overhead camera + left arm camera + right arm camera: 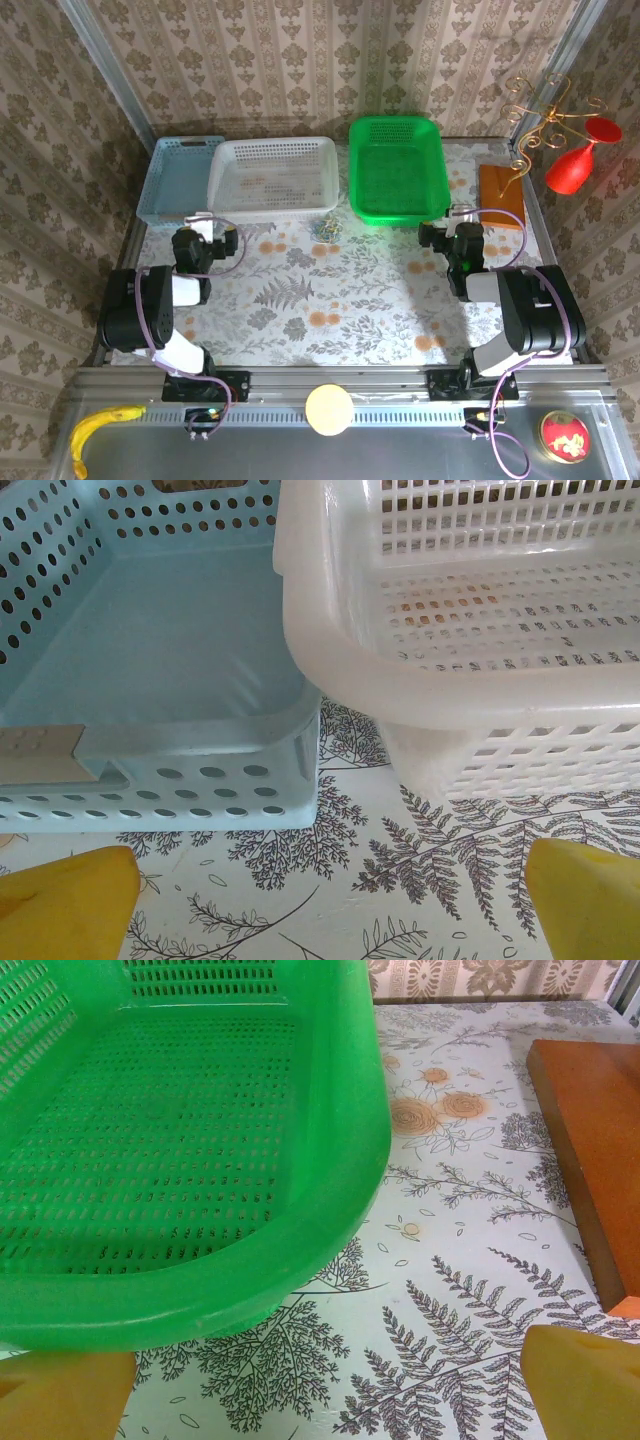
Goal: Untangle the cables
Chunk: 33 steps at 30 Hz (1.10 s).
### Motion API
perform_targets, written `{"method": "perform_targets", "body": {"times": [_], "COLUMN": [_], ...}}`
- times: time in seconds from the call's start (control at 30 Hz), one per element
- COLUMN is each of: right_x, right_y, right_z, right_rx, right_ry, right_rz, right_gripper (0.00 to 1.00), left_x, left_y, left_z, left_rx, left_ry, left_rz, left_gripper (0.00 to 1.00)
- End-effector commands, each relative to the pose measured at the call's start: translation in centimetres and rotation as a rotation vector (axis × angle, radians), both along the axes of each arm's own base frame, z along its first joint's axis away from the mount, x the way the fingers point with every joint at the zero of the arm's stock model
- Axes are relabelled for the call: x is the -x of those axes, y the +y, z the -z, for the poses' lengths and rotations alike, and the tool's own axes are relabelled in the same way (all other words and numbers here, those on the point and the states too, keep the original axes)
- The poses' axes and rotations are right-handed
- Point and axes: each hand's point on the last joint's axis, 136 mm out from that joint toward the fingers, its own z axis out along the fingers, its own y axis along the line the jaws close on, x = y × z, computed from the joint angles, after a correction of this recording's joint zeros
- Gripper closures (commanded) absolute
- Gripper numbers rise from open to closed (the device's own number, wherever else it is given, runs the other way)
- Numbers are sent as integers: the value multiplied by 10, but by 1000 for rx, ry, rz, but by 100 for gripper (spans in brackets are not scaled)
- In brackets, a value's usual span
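Floral-papered walls enclose a fern-print counter. From above, the cables lie near the middle of the counter, just in front of the white basket and near the green basket. At the left wrist, the left jaws stand apart, facing the blue basket and the white one. At the right wrist, the right jaws stand apart before the green basket.

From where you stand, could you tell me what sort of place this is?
Probably a staged robot test booth: wallpapered panels enclose a floral-clothed table holding a green basket and tangled cables.
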Motion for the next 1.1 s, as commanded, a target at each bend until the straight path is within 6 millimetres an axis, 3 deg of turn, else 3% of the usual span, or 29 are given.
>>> {"method": "perform_targets", "body": {"times": [0.0, 1.07], "right_x": [-5, -6], "right_y": [3, 3], "right_z": [-9, -9], "right_rx": [-1, -12], "right_ry": [-31, -28], "right_rz": [-10, -17], "right_gripper": [0, 0], "left_x": [-7, -7], "left_y": [-3, 1], "left_z": [-11, -11], "left_rx": [-18, -33], "left_ry": [-33, -32], "left_rz": [12, -19], "left_gripper": [0, 0]}}
